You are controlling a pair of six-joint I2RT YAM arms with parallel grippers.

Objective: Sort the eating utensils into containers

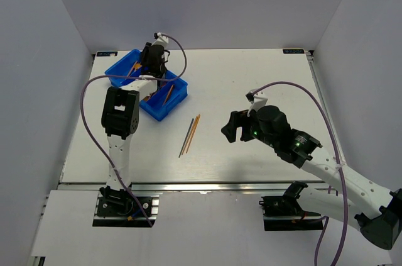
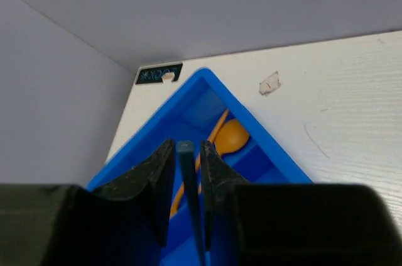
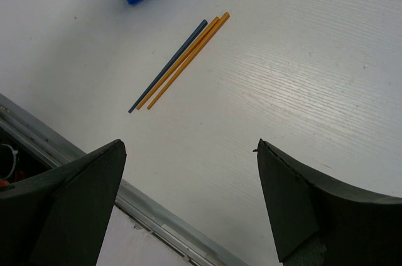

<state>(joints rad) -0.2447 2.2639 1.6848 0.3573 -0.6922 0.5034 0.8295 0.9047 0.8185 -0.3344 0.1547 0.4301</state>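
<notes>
The blue tray (image 1: pixel 180 95) stands at the table's far left; it also shows in the left wrist view (image 2: pixel 188 99). An orange spoon (image 2: pixel 231 137) lies in one compartment, and another orange utensil (image 1: pixel 168 94) in another. My left gripper (image 1: pixel 152 58) hangs over the tray, partly open and letting go of an upright dark blue stick (image 2: pixel 188 171). Three sticks lie side by side mid-table: one dark grey (image 3: pixel 168 66) and two orange (image 3: pixel 188 58), also in the top view (image 1: pixel 189 135). My right gripper (image 1: pixel 231 129) is wide open and empty (image 3: pixel 190 146), to the right of those sticks.
The grey walls close in behind and left of the tray. A black label (image 2: pixel 158 73) marks the table's far left corner. A metal rail (image 3: pixel 157 216) runs along the table's near edge below my right gripper.
</notes>
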